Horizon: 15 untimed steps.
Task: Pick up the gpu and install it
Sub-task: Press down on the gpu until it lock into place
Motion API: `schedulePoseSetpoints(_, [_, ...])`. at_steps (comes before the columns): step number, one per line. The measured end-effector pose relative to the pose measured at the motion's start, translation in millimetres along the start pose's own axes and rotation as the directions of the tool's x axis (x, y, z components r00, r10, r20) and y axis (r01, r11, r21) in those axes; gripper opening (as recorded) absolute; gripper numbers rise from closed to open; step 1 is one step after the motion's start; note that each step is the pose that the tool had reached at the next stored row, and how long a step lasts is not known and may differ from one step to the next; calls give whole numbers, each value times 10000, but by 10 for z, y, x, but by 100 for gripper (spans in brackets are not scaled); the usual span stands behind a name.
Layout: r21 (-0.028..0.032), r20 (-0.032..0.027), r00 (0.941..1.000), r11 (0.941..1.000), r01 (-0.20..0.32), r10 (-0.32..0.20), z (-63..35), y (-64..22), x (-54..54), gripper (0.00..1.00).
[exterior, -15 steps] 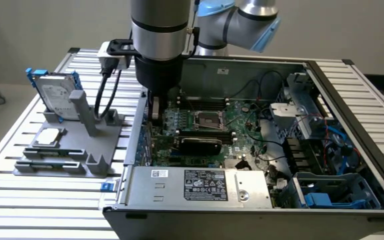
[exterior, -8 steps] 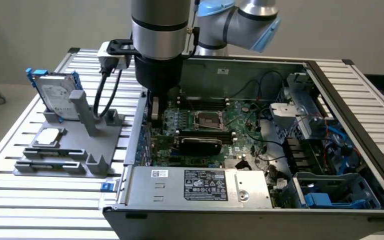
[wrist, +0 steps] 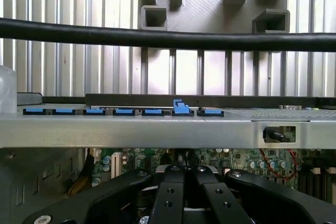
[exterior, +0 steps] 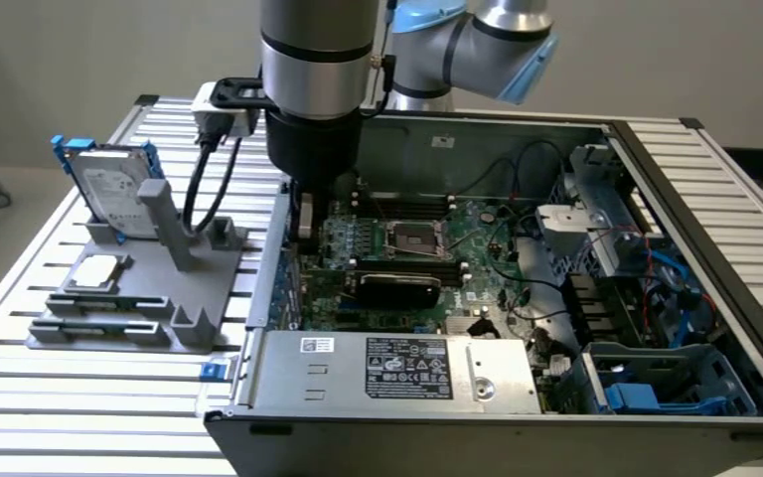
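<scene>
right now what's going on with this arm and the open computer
The robot arm's pincer hangs low inside the open computer case, by its wall on the exterior view's left. It looks closed, with nothing seen in it. The gpu sits on the motherboard, apart from the pincer. Outside the case, the hard drive stands in the grey holder.

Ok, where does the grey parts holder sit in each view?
Exterior view: the grey parts holder stands on the slatted table, at the exterior view's left of the open computer case, with the hard drive upright on it.
Wrist view: the holder lies on the slats beyond the case's metal wall.
Shared landmark: the black cable, between case and holder.
</scene>
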<state>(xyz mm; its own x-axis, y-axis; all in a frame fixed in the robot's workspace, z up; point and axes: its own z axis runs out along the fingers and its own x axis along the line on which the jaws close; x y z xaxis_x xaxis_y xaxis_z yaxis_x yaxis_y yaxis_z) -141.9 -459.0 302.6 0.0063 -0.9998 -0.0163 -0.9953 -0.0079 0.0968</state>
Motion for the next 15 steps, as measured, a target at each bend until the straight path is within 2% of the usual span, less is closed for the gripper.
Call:
schedulePoseSetpoints(8, [-132, -13, 10000, 9999, -4, 4, 5, 1, 0, 11])
schedulePoseSetpoints(15, [-196, -16, 10000, 9998, -5, 4, 5, 0, -4, 11])
